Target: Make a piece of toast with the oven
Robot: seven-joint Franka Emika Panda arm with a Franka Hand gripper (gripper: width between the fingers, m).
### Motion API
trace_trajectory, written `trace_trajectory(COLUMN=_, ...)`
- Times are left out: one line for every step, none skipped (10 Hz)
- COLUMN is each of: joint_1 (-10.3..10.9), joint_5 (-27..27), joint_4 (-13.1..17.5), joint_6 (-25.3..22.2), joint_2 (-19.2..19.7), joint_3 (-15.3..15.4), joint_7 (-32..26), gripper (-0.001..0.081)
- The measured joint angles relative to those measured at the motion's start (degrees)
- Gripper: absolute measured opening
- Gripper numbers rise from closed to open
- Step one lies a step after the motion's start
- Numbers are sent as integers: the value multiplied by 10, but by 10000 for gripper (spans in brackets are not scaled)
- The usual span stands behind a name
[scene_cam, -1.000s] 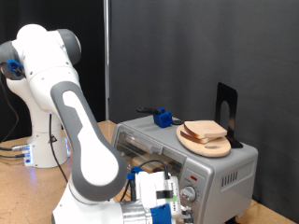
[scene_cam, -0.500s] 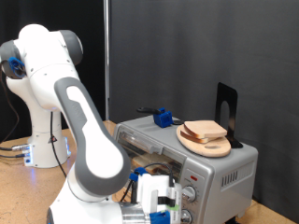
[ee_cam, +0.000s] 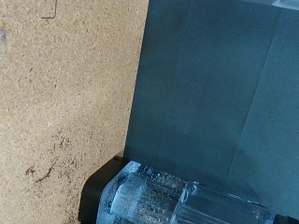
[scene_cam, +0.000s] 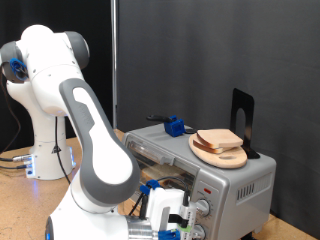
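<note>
The silver-grey oven [scene_cam: 238, 186] stands at the exterior view's right. Its round knobs [scene_cam: 205, 208] are on its front. Two pale bread slices [scene_cam: 220, 138] lie stacked on a round wooden plate [scene_cam: 226, 157] on top of it. My gripper [scene_cam: 178, 222] is low at the oven's front, by its door, and its fingers are out of the exterior view. The wrist view shows the dark curtain beyond the table, and a clear container with a black end at the bottom. No fingers show there.
A small blue object [scene_cam: 177, 126] and a black upright stand [scene_cam: 242, 115] sit on the oven's top. The robot's white base [scene_cam: 45, 150] is at the exterior view's left. A chipboard tabletop [ee_cam: 65, 93] lies under the oven. A black curtain hangs behind.
The arm's elbow has shifted slightly up and to the exterior view's right. The gripper has moved a little at the oven's front. The bread and plate have not moved.
</note>
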Motion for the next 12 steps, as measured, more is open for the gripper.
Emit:
trace_trajectory(joint_1=0, joint_5=-9, joint_4=0, joint_6=-2, joint_2=0, joint_3=0, joint_7=9, gripper=65)
trace_trajectory(joint_1=1, joint_5=-17, joint_4=0, joint_6=-2, joint_2=0, joint_3=0, joint_7=20, gripper=65)
trace_trajectory(joint_1=2, joint_5=-26, joint_4=0, joint_6=-2, joint_2=0, joint_3=0, joint_7=39, gripper=65)
trace_trajectory(joint_1=4, joint_5=-33, joint_4=0, joint_6=-2, joint_2=-1, joint_3=0, joint_7=58, gripper=65)
trace_trajectory(joint_1=5, joint_5=-37, joint_4=0, joint_6=-2, joint_2=-2, joint_3=0, joint_7=69, gripper=65)
trace_trajectory(joint_1=5, joint_5=-40, joint_4=0, joint_6=-5, joint_2=-2, joint_3=0, joint_7=71, gripper=65)
trace_trajectory(joint_1=5, joint_5=-41, joint_4=0, joint_6=-9, joint_2=-3, joint_3=1, joint_7=67, gripper=64)
trace_trajectory(joint_1=5, joint_5=-42, joint_4=-2, joint_6=-11, joint_2=-4, joint_3=1, joint_7=63, gripper=64)
trace_trajectory(joint_1=4, joint_5=-44, joint_4=-7, joint_6=-13, joint_2=-7, joint_3=1, joint_7=58, gripper=64)
trace_trajectory(joint_1=4, joint_5=-45, joint_4=-15, joint_6=-14, joint_2=-12, joint_3=1, joint_7=52, gripper=293)
trace_trajectory(joint_1=4, joint_5=-45, joint_4=-22, joint_6=-14, joint_2=-17, joint_3=1, joint_7=43, gripper=293)
trace_trajectory(joint_1=4, joint_5=-44, joint_4=-28, joint_6=-13, joint_2=-19, joint_3=1, joint_7=29, gripper=429)
